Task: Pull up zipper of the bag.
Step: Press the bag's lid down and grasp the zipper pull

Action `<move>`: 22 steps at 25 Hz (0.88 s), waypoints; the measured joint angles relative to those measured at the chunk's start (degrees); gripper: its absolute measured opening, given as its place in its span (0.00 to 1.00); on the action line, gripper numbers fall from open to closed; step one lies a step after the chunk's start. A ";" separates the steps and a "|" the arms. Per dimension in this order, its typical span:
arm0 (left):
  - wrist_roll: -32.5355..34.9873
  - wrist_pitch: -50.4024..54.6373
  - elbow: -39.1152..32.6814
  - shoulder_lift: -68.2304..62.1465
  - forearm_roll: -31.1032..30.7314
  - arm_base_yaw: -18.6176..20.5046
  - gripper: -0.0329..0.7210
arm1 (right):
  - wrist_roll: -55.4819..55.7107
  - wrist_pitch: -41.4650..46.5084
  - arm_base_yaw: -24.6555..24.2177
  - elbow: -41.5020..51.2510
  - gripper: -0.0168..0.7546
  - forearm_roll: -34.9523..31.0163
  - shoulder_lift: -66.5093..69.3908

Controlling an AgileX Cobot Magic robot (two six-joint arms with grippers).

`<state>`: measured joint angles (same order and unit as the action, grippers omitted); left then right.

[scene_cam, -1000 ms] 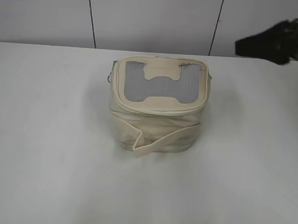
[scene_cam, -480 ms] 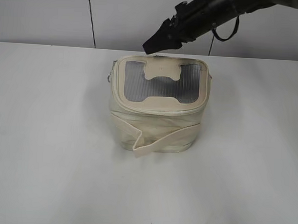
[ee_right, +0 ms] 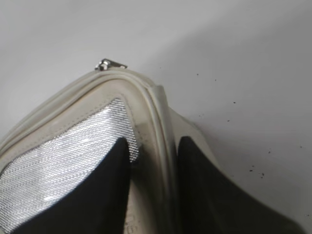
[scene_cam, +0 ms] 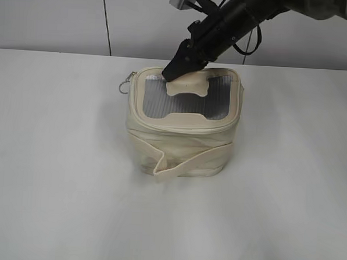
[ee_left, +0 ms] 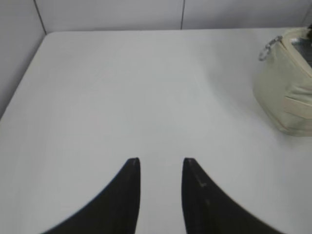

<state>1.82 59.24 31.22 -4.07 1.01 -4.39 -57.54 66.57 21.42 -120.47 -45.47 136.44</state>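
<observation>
Zipper [ee_right: 158, 114] track runs round the top rim of the bag [scene_cam: 182, 127], which stands mid-desk [scene_cam: 54, 176]; its far stretch is hidden behind the right gripper [scene_cam: 170, 74] in the exterior view. A silver slider [ee_right: 109, 64] shows at the bag's far left corner, its ring [scene_cam: 125, 84] hanging outside. The right jaws stand apart, straddling the rim and its track, one on the mesh panel [ee_right: 58, 161], one outside. The left gripper [ee_left: 161, 168] hovers over bare desk, jaws apart, well left of the bag.
</observation>
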 joint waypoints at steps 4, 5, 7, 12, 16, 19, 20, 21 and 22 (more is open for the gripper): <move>9.37 -9.07 1.02 -15.78 14.46 -0.79 0.36 | 0.29 -0.11 0.39 -0.51 0.11 0.97 0.00; 15.54 -13.42 1.05 -21.21 21.75 -1.42 0.36 | 0.34 -0.11 0.39 -0.51 0.10 0.92 0.00; 29.99 -19.96 2.47 -32.13 36.64 -2.30 0.36 | 0.40 -0.11 0.39 -0.51 0.10 0.92 0.00; 70.40 -18.30 14.87 -65.49 63.41 -1.89 0.38 | 0.45 -0.11 0.43 -0.51 0.10 0.80 0.00; 92.98 -18.50 25.16 -86.08 65.81 -2.64 0.49 | 0.49 -0.11 0.43 -0.51 0.10 0.57 0.00; 97.98 -18.07 31.88 -97.08 65.19 -2.97 0.64 | 0.49 -0.11 0.43 -0.51 0.10 0.30 0.00; 98.42 -17.78 33.40 -99.89 64.86 -3.04 0.68 | 0.49 -0.11 0.43 -0.51 0.10 0.07 0.00; 98.71 -17.67 34.97 -101.83 64.59 -3.11 0.71 | 0.49 -0.01 0.43 -0.51 0.10 0.01 0.00; 99.12 -17.54 36.25 -103.67 64.03 -3.29 0.73 | 0.49 -0.01 0.43 -0.51 0.10 -0.06 0.00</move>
<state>100.94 41.70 67.46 -107.74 65.04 -7.67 -57.05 66.56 21.85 -120.98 -45.53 136.44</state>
